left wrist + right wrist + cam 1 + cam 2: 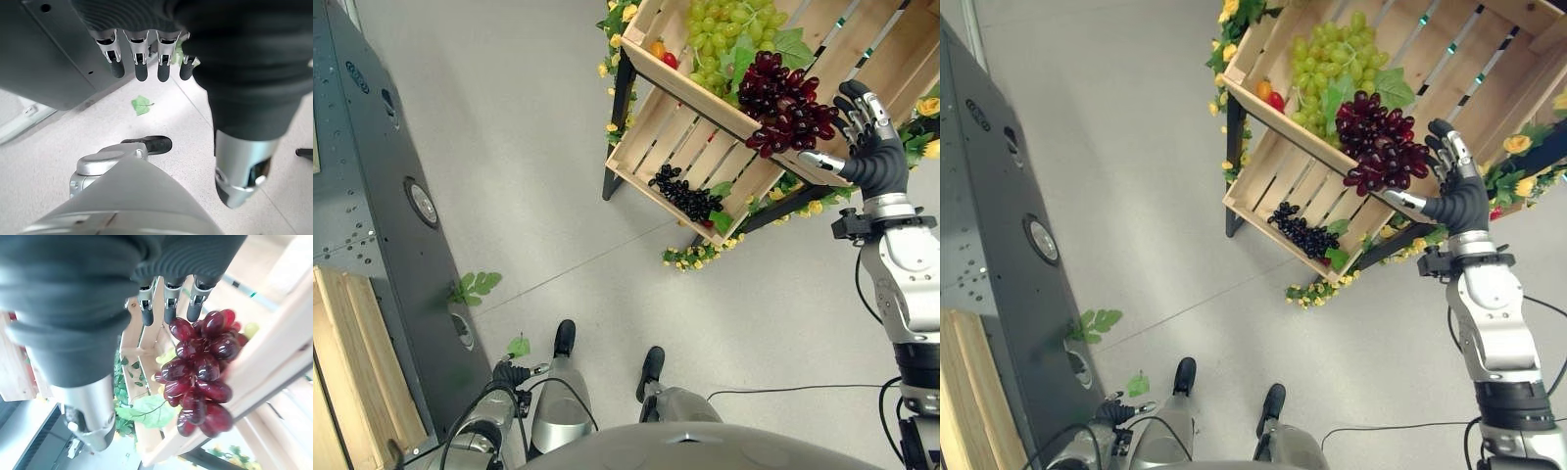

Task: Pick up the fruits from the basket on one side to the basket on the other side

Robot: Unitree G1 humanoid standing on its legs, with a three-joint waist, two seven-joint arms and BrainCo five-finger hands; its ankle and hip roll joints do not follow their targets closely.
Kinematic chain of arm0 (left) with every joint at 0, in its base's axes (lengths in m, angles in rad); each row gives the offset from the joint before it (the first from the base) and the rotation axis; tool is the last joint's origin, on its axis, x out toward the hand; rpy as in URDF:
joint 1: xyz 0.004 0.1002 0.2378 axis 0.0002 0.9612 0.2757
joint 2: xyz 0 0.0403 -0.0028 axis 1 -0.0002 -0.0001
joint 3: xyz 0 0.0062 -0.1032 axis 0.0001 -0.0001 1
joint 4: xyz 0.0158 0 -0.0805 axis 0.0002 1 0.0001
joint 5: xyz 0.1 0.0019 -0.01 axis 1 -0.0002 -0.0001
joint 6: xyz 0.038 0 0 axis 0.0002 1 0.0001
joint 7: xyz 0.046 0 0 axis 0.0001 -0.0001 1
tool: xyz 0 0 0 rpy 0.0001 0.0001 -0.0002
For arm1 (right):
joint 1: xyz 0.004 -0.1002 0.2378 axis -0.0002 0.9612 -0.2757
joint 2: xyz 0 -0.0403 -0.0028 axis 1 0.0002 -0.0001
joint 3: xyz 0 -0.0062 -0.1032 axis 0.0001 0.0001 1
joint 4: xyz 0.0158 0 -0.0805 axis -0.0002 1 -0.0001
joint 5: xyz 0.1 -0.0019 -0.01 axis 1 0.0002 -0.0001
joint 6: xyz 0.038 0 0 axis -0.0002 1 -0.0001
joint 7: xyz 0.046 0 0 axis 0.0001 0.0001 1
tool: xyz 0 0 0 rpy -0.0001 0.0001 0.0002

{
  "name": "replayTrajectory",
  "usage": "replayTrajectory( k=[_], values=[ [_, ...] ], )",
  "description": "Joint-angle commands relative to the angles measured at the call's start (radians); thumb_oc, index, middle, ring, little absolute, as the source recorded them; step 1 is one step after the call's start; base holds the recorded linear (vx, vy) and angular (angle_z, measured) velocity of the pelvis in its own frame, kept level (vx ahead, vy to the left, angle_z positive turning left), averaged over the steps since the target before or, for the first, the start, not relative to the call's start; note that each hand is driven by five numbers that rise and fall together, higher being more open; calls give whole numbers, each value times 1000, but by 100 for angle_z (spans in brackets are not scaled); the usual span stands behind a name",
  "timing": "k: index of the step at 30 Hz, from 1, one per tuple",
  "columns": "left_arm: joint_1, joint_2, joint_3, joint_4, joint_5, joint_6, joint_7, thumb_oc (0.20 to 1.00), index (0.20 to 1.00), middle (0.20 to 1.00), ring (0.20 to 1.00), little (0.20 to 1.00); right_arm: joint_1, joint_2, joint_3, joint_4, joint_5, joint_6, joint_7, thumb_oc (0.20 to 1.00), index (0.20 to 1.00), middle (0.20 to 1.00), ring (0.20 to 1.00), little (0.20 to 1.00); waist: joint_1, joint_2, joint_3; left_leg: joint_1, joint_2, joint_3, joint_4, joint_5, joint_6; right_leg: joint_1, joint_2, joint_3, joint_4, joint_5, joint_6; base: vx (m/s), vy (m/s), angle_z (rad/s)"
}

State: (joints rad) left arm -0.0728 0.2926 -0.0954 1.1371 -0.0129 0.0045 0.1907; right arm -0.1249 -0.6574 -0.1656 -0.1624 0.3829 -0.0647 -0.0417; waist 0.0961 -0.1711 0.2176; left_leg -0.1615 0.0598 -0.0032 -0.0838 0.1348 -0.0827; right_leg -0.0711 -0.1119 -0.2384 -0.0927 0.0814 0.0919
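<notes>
left eye view: right hand (873, 147) at the right edge, upper half, fingers spread and straight, raised at the upper crate (705, 93) of the wooden stand. Red grapes (785, 106) hang over that crate's front rim, just left of the fingertips, touching or nearly so; not clamped.
right eye view: same scene. Green grapes (1324, 59) lie behind the red bunch inside the upper crate; black grapes (1301, 231) in the lower crate (1278, 176); small orange and red fruits (1269, 95) at the upper crate's left corner.
left wrist view: left hand (142, 61) at top, fingers straight and apart, holding nothing, high over grey floor, a loose leaf (142, 105) beyond it.
right wrist view: fingers (168, 303) at top centre, parted, thumb (88, 426) lower left; red bunch sits mostly beyond their tips, draped on the crate slat, long axis running down the frame.
key relation: bunch lies mostly beyond the fingertips of the right hand, which is far nearer than the left; a close should not catch it yet.
receiving basket: cannot tell which; pale wooden box (357, 362) at lower left.
</notes>
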Motion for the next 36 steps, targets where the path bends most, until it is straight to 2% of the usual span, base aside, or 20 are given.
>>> replayTrajectory(
  k=[1, 19, 27, 36],
  values=[
    [-33, -5, 10, 54, 32, -11, 5, 1000, 1000, 1000, 1000, 1000, 40, 18, -85, -101, -11, -73, 2, 1000, 1000, 1000, 1000, 1000, -18, -5, -61, 10, -24, 1, 4, -95, 19, -19, -32, 12, 5, -33, 74, 12, 26, -6],
    [-3, -17, 57, 95, 66, -10, -8, 1000, 1000, 1000, 1000, 1000, 230, 143, -146, -204, -24, -72, 59, 1000, 1000, 1000, 1000, 1000, -56, -4, -91, 44, -44, 26, 6, -115, 37, 3, -52, 33, 5, -26, 83, 3, 14, -1],
    [-3, -22, 55, 89, 69, -18, 1, 1000, 1000, 1000, 1000, 1000, 285, 214, -99, -165, -39, -70, 60, 1000, 1000, 1000, 1000, 1000, -69, -2, -99, 63, -59, 40, 9, -126, 49, 13, -61, 47, 8, -20, 90, 1, 37, -7],
    [-2, -24, 52, 91, 79, -16, 14, 1000, 1000, 1000, 1000, 1000, 320, 249, -37, -110, -81, -66, 58, 1000, 1000, 1000, 1000, 1000, -77, 10, -95, 94, -69, 52, 11, -136, 60, 26, -62, 60, 43, -35, 87, 2, 20, -5]
  ],
)
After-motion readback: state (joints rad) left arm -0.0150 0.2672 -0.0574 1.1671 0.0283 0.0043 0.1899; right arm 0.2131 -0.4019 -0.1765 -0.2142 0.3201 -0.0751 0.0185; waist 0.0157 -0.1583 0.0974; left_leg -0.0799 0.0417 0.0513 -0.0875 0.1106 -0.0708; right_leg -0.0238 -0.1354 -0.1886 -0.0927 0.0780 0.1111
